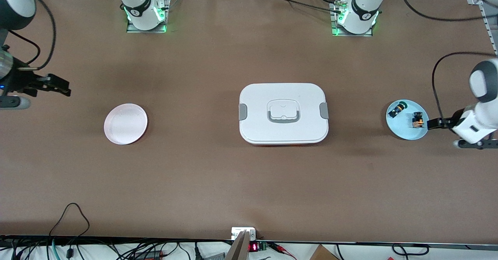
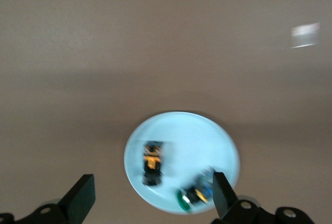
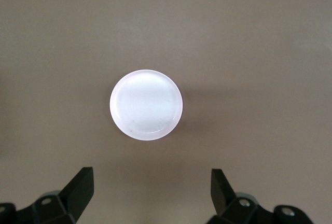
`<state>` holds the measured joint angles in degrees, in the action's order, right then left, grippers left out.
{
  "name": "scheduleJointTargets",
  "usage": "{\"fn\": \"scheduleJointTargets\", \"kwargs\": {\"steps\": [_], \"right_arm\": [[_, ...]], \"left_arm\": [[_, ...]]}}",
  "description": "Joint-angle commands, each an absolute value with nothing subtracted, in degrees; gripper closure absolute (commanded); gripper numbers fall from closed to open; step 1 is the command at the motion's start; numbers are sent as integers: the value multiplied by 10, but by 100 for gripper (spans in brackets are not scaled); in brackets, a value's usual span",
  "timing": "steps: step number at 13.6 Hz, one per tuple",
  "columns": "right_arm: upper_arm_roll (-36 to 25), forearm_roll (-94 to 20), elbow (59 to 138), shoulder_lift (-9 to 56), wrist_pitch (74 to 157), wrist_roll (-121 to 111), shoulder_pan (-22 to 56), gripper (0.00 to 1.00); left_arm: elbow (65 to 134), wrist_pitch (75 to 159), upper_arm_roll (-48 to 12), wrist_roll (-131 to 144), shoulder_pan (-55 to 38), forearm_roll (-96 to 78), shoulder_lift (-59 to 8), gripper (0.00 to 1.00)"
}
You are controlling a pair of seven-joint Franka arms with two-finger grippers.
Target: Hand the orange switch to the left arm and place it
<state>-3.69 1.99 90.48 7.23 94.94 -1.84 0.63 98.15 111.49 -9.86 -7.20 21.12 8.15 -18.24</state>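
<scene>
Resting on the round blue plate [image 1: 404,129], the orange switch [image 1: 418,120] lies.

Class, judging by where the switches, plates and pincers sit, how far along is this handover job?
The small orange-and-black switch lies on the round pale-blue plate beside a green-capped switch, which fits either an early or a late stage. Nothing is in hand: left pincer hangs open over that plate, right pincer open above the bare pink plate.

My front camera high across the table [image 1: 249,182], facing both robot bases, my left wrist camera looking down on the blue plate [image 2: 207,136], my right wrist camera above the pink plate [image 3: 146,105], both plates shared with the front view.
</scene>
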Motion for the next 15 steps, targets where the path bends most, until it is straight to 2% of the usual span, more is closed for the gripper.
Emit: {"fn": "scheduleJointTargets", "kwargs": {"steps": [1, 3, 6, 8, 10, 11, 15], "right_arm": [[-123, 7, 894, 76, 941, 1, 93, 0], [-125, 10, 924, 63, 949, -21, 92, 0], [-126, 10, 944, 43, 953, -22, 94, 0], [-126, 10, 979, 13, 959, -16, 93, 0], [-127, 10, 1050, -25, 1022, -18, 91, 0], [-127, 10, 1061, -36, 1028, -18, 92, 0], [-126, 10, 1017, -26, 973, -18, 93, 0]], "left_arm": [[941, 1025, -91, -70, 176, 34, -100, 0], [912, 959, -90, -63, 149, 33, -47, 0], [910, 895, -87, -33, 110, 33, 13, 0], [911, 882, -83, 0, 94, 26, 19, 0], [920, 887, -82, 4, 95, 12, 15, 0], [921, 887, -80, 4, 95, 4, 14, 0], [919, 887, -80, 5, 96, -9, 10, 0]]}}
